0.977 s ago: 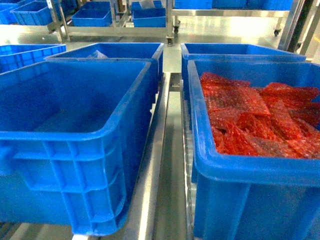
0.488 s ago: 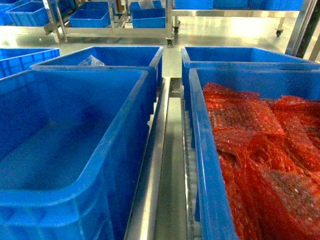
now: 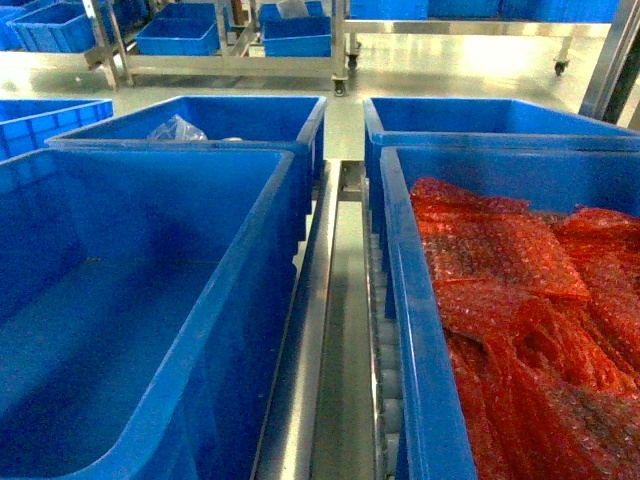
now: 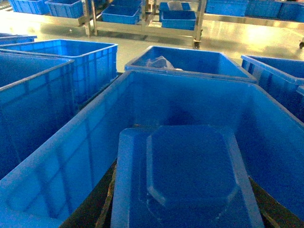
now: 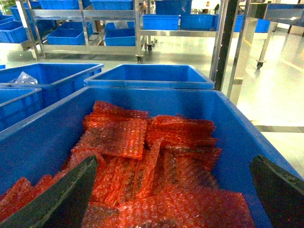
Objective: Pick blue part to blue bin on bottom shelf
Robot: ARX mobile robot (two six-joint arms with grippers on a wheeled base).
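A flat blue part (image 4: pixel 190 175) with a raised octagonal face fills the lower left wrist view. My left gripper (image 4: pixel 185 209) is shut on it, a dark finger (image 4: pixel 102 209) showing at each side. The part hangs over an empty blue bin (image 4: pixel 71 137), which also appears at the left of the head view (image 3: pixel 250 300). This bin sits on a rack shelf with a steel rail (image 3: pixel 320 330) and white rollers (image 3: pixel 385 370); which tier it is I cannot tell. My right gripper (image 5: pixel 175 194) is open, its fingers (image 5: pixel 71 194) wide apart over red bubble-wrap bags (image 5: pixel 156 156). Neither gripper shows in the head view.
The bin of red bags (image 3: pixel 410 330) stands right of the rail. Behind are two more blue bins, the left one (image 3: pixel 240 120) holding a clear plastic bag (image 3: pixel 175 128). More bins stand at far left (image 3: pixel 50 115). Across the aisle are steel racks with blue bins (image 3: pixel 290 40).
The head view has closed in on the two front bins and looks deeper into them. No gripper enters that view in any frame.
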